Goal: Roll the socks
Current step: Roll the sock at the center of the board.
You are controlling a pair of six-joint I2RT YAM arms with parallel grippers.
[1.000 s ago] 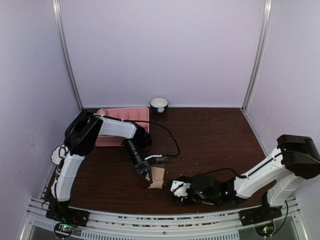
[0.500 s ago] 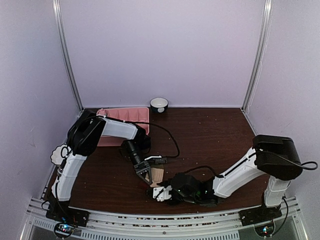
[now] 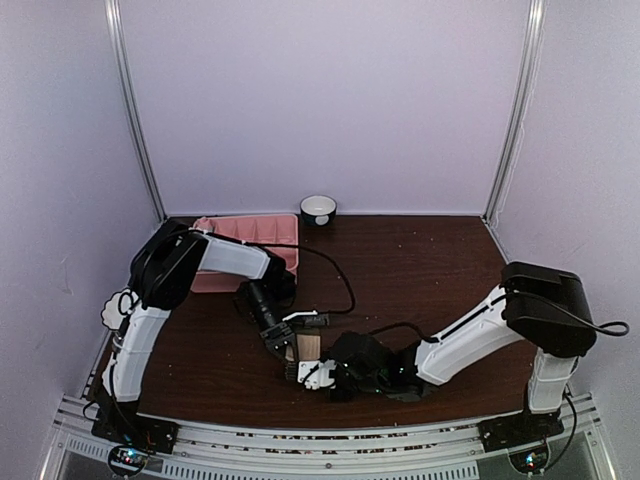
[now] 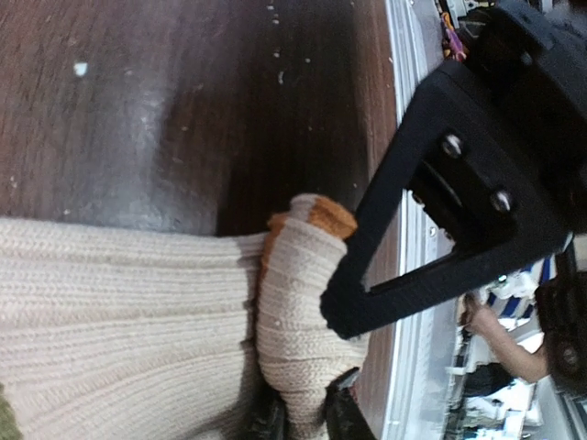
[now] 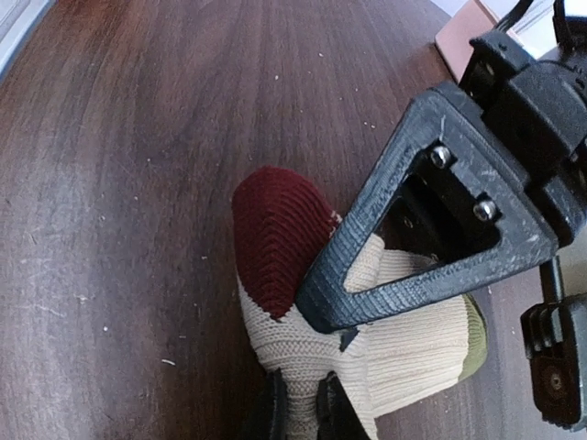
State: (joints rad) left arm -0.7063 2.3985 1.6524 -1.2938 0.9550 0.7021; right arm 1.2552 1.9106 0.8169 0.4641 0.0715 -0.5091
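Pink divided tray (image 3: 255, 227) at 10 o'clock and small bowl (image 3: 318, 208) at 12, contents unclear, tan sock (image 5: 404, 359) on worktop (image 3: 430, 270) near 6 grasped by left gripper (image 4: 303, 417) jaws and now right gripper (image 5: 301, 408) jaws too, which slid in from 3 and clenched.

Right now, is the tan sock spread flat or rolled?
Partly rolled. In the left wrist view one end of the tan sock is curled into a thick lump, while the rest lies flat.
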